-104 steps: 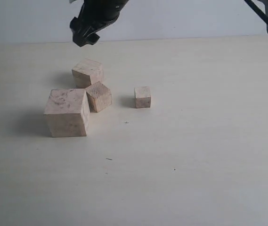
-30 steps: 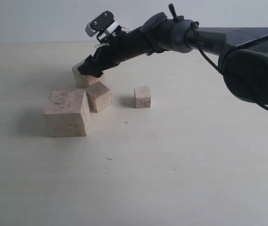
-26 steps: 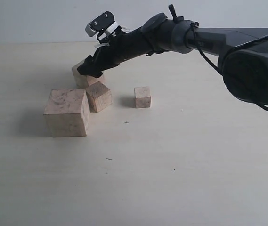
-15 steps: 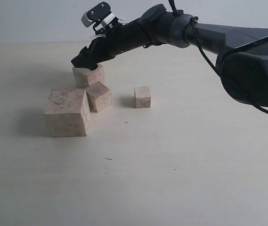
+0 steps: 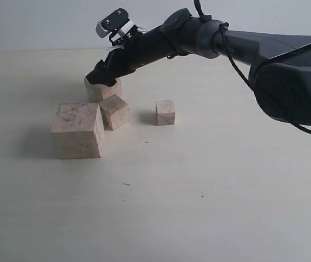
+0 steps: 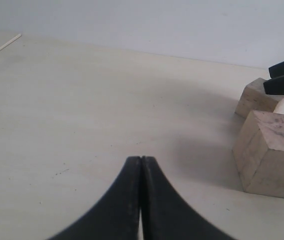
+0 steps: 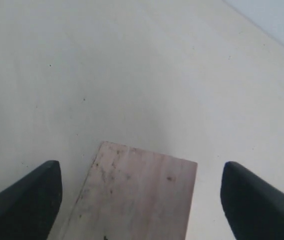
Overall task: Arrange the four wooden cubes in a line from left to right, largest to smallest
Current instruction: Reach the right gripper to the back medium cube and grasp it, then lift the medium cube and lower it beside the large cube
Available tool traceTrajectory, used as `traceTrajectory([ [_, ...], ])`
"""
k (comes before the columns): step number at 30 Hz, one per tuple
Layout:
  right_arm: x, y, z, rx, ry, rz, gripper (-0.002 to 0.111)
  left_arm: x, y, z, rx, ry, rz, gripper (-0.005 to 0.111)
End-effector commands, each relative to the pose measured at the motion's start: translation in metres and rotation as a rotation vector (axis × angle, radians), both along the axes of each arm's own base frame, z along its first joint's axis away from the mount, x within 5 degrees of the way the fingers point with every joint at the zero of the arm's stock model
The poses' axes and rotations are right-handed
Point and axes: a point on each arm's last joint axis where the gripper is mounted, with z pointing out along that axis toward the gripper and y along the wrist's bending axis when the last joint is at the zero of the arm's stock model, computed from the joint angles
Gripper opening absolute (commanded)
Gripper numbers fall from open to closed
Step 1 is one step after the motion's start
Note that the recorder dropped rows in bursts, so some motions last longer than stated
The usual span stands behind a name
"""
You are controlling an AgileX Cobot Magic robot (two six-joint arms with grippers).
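Note:
Four pale wooden cubes sit left of centre. The largest cube [image 5: 77, 130] is at the front left, with a mid-sized cube [image 5: 115, 112] tilted against its right side. The second-largest cube [image 5: 105, 90] sits behind them and the smallest cube [image 5: 165, 112] stands apart to the right. My right gripper [image 5: 101, 75] reaches across and hovers over the second-largest cube [image 7: 137, 195]. It is open, with its fingers [image 7: 27, 200] straddling the cube and a gap on each side. My left gripper [image 6: 141, 159] is shut and empty, over bare table left of the largest cube [image 6: 271, 152].
The long black right arm [image 5: 210, 41] spans the back of the table from the right. The pale tabletop [image 5: 199, 191] stretches open to the front and right of the cubes. A table edge [image 6: 2, 47] shows far off in the left wrist view.
The right arm swung in from above and came down onto the back cube. Over the last second its gripper moved down and now sits just over that cube's top. The other cubes stayed put.

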Motion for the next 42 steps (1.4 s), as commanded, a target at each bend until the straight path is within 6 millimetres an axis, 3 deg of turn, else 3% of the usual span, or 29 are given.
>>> traceTrajectory([
  [1,-0.001,0.002,-0.011,-0.006,0.036,-0.005,0.081,0.000,0.000,0.000,-0.004,-0.015,-0.006,0.000],
  [9,-0.001,0.001,-0.020,-0.027,0.061,-0.016,0.078,0.000,0.000,0.000,-0.004,-0.015,-0.006,0.000],
  [12,-0.002,0.001,-0.015,-0.005,0.143,-0.062,0.048,0.000,0.000,0.000,-0.004,-0.015,-0.006,0.000],
  [16,-0.010,0.001,0.009,0.000,0.176,-0.004,0.006,0.000,0.000,0.000,-0.004,-0.015,-0.006,0.000],
  [17,-0.012,0.000,0.018,-0.015,0.161,0.017,0.000,0.000,0.000,0.000,-0.004,-0.015,-0.006,0.000],
  [23,-0.023,-0.019,0.079,-0.174,0.032,0.129,0.000,0.000,0.000,0.000,-0.004,-0.015,-0.006,0.000],
  [27,-0.028,-0.040,0.133,-0.144,0.041,0.103,0.000,0.000,0.000,0.000,-0.004,-0.015,-0.006,0.000],
  [31,-0.031,-0.062,0.167,-0.144,0.065,0.079,0.000,0.000,0.000,0.000,-0.004,-0.015,-0.006,0.000],
  [36,-0.035,-0.084,0.179,-0.235,0.084,0.072,0.000,0.000,0.000,0.000,-0.004,-0.015,-0.006,0.000],
  [42,-0.044,-0.094,0.149,-0.339,0.143,0.101,0.000,0.000,0.000,0.000,-0.004,-0.015,-0.006,0.000],
])
